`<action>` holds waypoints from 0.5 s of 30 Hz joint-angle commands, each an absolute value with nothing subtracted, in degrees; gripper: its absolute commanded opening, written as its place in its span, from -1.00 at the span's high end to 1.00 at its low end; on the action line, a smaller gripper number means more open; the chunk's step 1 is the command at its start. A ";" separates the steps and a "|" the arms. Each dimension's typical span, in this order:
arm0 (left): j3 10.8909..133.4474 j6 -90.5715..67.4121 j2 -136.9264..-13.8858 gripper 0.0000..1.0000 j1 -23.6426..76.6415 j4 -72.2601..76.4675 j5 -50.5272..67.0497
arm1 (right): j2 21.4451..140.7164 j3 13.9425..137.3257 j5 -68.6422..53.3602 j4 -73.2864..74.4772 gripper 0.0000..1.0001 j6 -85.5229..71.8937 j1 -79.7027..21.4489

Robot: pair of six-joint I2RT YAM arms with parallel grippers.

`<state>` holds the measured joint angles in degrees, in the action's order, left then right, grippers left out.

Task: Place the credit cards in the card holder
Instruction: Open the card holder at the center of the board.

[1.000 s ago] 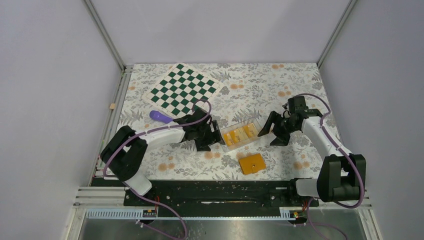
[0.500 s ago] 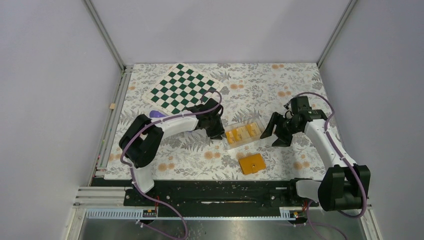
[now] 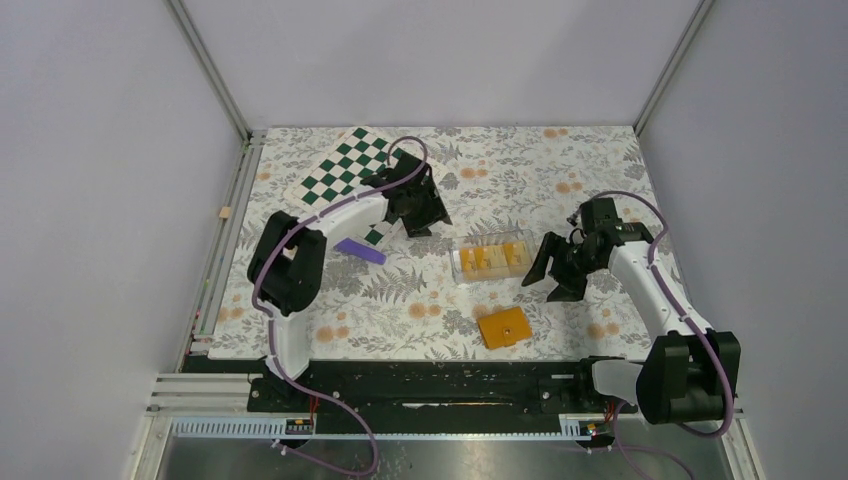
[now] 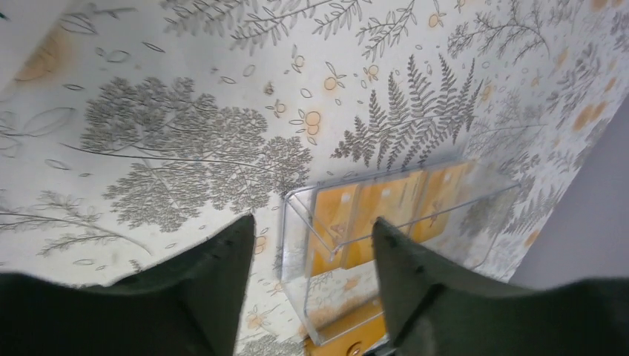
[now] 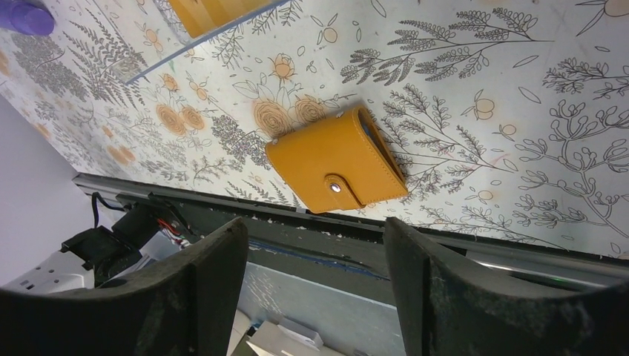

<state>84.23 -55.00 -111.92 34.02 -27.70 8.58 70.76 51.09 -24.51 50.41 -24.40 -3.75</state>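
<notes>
The orange card holder (image 3: 503,327) lies shut on the floral table near the front edge, and its snap faces up in the right wrist view (image 5: 334,159). Several orange credit cards stand in a clear plastic box (image 3: 492,257), which also shows in the left wrist view (image 4: 386,215). My left gripper (image 3: 418,212) is open and empty, to the left of and behind the box, at the chessboard's edge; its fingers frame the box in its own view (image 4: 313,222). My right gripper (image 3: 548,280) is open and empty, just right of the box and above the holder (image 5: 315,226).
A green-and-white chessboard mat (image 3: 350,170) lies at the back left. A purple object (image 3: 360,250) lies beside the left arm and shows in the right wrist view (image 5: 26,15). The black front rail (image 3: 430,380) runs along the near edge.
My left arm has swung back from the clear box toward the chessboard. The purple object now shows farther right. The box sits slightly farther back and right. My right gripper has barely shifted.
</notes>
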 commanded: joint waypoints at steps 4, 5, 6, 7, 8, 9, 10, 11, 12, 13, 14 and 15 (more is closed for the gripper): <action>81.21 -46.68 -105.81 -0.75 33.41 -29.81 9.26 | 67.36 48.99 -23.83 52.27 -0.52 -23.63 -4.23; 77.83 -46.59 -103.34 -0.79 33.95 -28.63 9.17 | 66.90 48.50 -23.95 52.63 -0.52 -23.71 -4.22; 74.82 -46.46 -100.83 -0.81 34.74 -27.26 9.28 | 66.43 47.87 -24.16 52.96 -0.52 -23.89 -4.22; 72.08 -46.28 -98.37 -0.81 35.71 -25.78 9.48 | 65.85 47.07 -24.39 53.22 -0.52 -24.08 -4.22; 69.42 -46.17 -96.05 -0.82 36.94 -24.59 9.71 | 65.07 45.92 -24.89 53.41 -0.52 -24.38 -4.24; 67.00 -46.15 -94.07 -0.82 38.32 -23.44 9.87 | 64.37 44.84 -25.37 53.29 -0.52 -24.88 -4.22; 64.97 -46.19 -92.31 -0.82 39.68 -22.05 10.20 | 63.67 43.56 -25.90 53.28 -0.52 -25.44 -4.30; 63.10 -46.23 -90.94 -0.82 41.82 -20.33 10.73 | 62.98 42.21 -26.61 53.00 -0.52 -26.09 -4.23; 61.45 -46.23 -89.77 -0.82 42.78 -18.55 11.31 | 62.38 40.94 -27.44 52.70 -0.52 -26.86 -4.22; 60.27 -46.23 -89.10 -0.82 45.01 -17.02 11.70 | 61.67 39.55 -28.24 52.21 -0.52 -27.64 -4.22; 59.52 -46.04 -88.95 -0.82 46.63 -15.21 12.13 | 61.15 38.18 -29.12 51.36 -0.52 -28.67 -4.22; 59.19 -45.67 -89.18 -0.82 48.15 -13.79 12.44 | 60.40 36.85 -29.92 50.61 -0.52 -29.77 -4.22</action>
